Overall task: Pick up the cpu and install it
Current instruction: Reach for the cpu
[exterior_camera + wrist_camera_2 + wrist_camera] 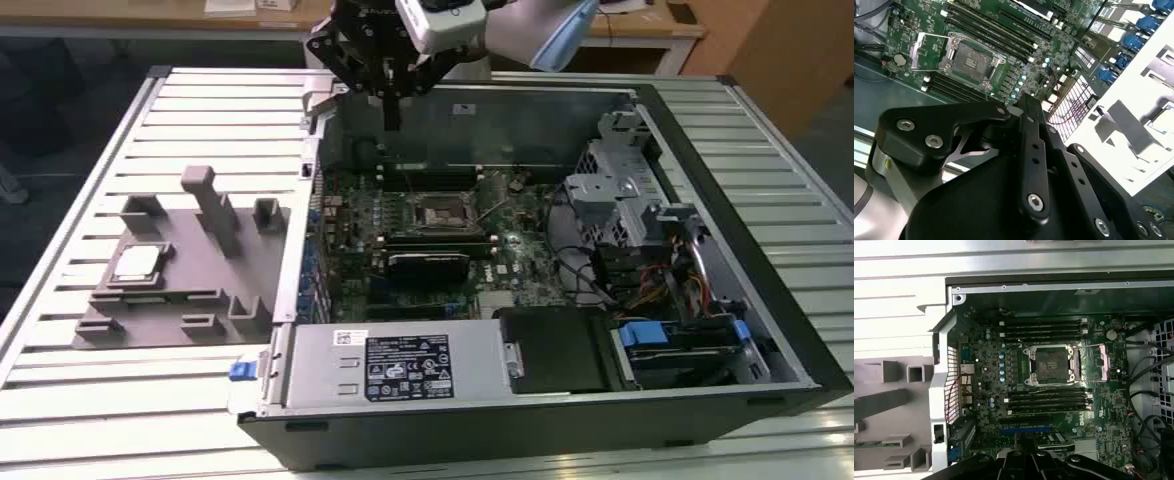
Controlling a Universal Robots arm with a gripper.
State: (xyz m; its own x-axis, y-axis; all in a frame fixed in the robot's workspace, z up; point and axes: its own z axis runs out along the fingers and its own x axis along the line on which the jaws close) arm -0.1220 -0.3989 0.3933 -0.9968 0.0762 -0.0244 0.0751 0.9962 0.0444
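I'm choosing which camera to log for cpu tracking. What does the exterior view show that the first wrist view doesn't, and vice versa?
The exterior view adds the cpu, lying on the grey fixture outside the case, and the power supply. The first wrist view adds the socket's bracket, swung open. Both share the empty socket and the end effector.

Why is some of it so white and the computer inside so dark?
Second wrist view: strong light washes the grey holder nearly white; first wrist view: the slatted table glares while the motherboard looks dim; exterior view: the cpu gleams on that holder.
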